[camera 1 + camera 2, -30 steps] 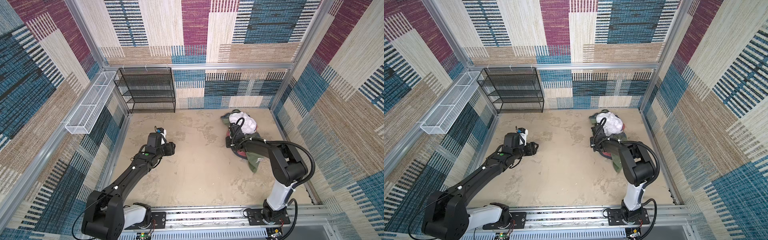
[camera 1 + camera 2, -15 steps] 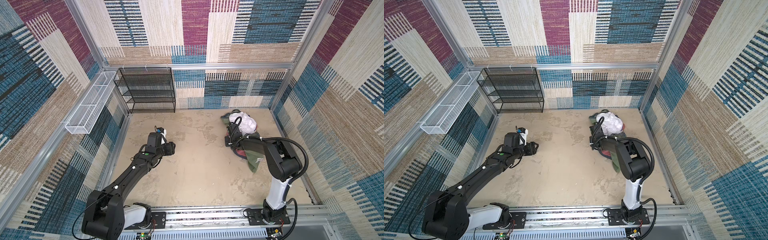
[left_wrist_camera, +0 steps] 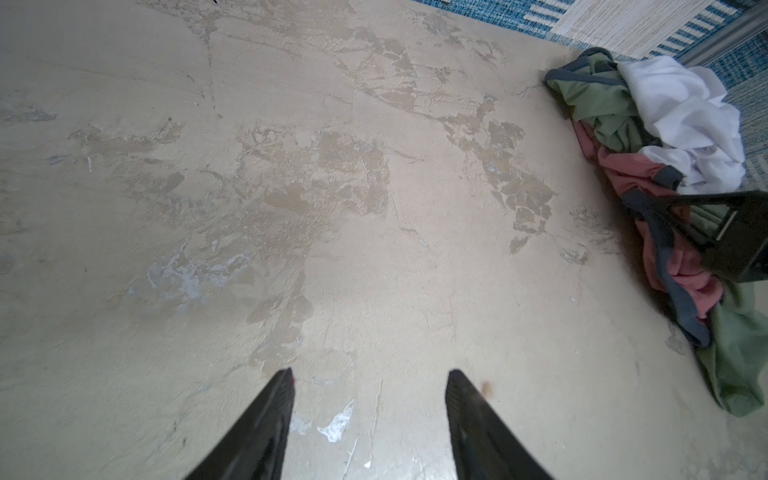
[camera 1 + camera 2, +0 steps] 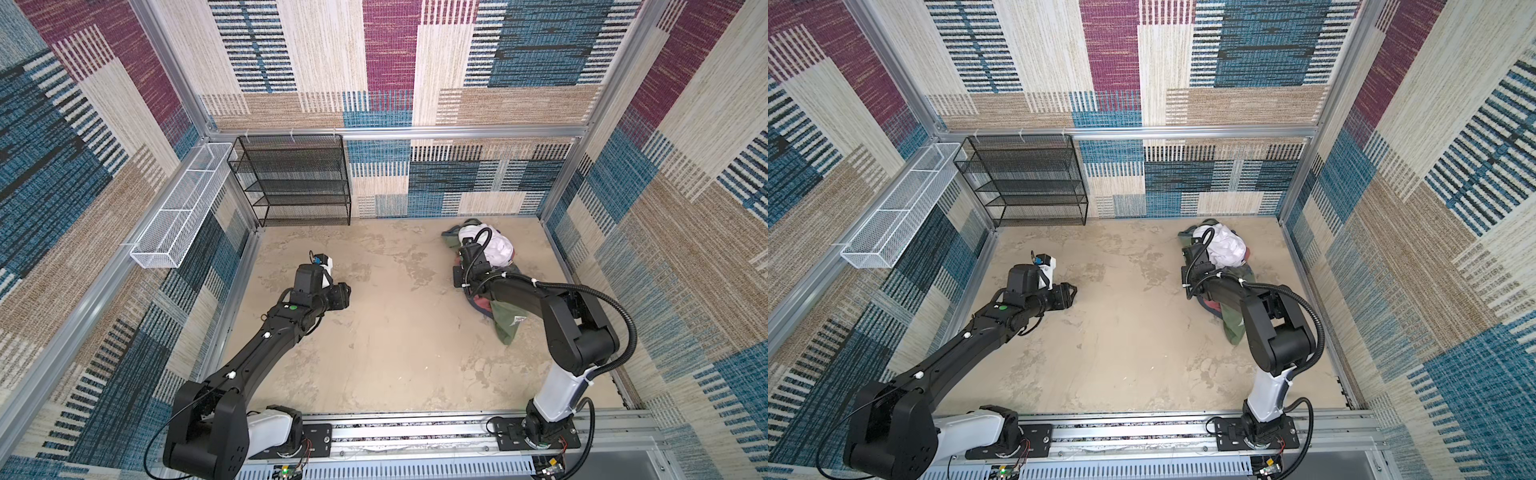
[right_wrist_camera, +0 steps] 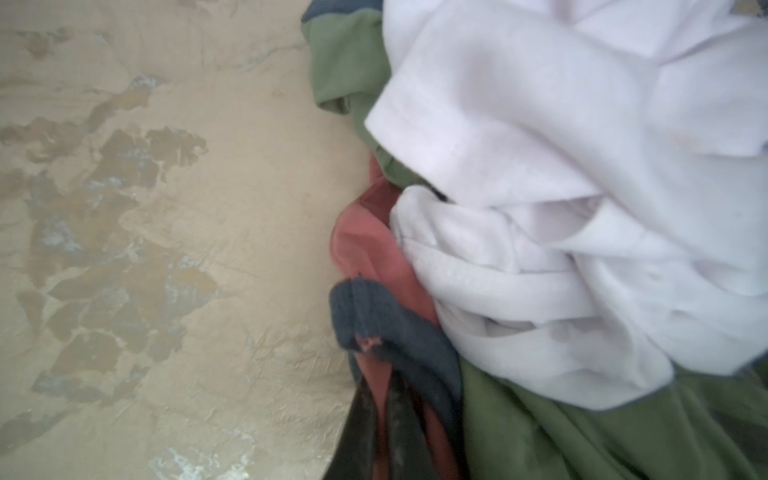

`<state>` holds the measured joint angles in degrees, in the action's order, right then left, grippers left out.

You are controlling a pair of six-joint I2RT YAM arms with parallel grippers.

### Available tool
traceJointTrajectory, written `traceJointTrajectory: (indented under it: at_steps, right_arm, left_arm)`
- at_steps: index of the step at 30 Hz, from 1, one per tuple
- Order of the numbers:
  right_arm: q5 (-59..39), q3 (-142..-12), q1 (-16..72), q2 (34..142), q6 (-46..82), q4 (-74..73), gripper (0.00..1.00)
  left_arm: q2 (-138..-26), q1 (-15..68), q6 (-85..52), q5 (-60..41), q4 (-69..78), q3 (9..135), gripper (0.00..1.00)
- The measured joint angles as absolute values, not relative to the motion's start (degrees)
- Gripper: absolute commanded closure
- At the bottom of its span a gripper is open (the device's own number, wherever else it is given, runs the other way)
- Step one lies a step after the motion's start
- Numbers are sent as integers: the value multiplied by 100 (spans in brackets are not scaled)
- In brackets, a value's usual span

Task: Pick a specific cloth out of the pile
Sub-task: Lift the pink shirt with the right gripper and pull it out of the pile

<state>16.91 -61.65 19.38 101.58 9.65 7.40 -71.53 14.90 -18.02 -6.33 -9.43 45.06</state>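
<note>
Faded red soft garment with dark blue-grey ribbed trim bands (image 5: 365,257): crumpled at the left edge of the pile (image 4: 482,266), which sits at right of centre in both top views, near the back wall.

White cloth, thin and creased (image 5: 561,199): bunched on top of the pile.

Olive green garment, smooth-woven (image 5: 582,436): beneath and around the white cloth.

Right gripper, black tapered fingers (image 5: 386,390): pinched together on the red fabric and its trim.

Left gripper, black pointed fingers (image 3: 370,386): parted moderately, holding nothing, above the mottled beige plaster-textured floor (image 3: 291,208), well apart from the pile.
</note>
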Motion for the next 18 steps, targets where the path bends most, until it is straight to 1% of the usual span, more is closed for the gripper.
traceJointTrajectory:
  at_steps: [9, 18]
  right_arm:
    - [1540, -6156, 1896, 9504, 1004, 803, 100]
    - [1146, -6198, 1461, 8862, 1004, 939, 100]
  left_arm:
    - [-7113, 1490, -1796, -633, -1059, 4707, 38]
    - [-7107, 1490, -1793, -705, -1135, 4930, 38]
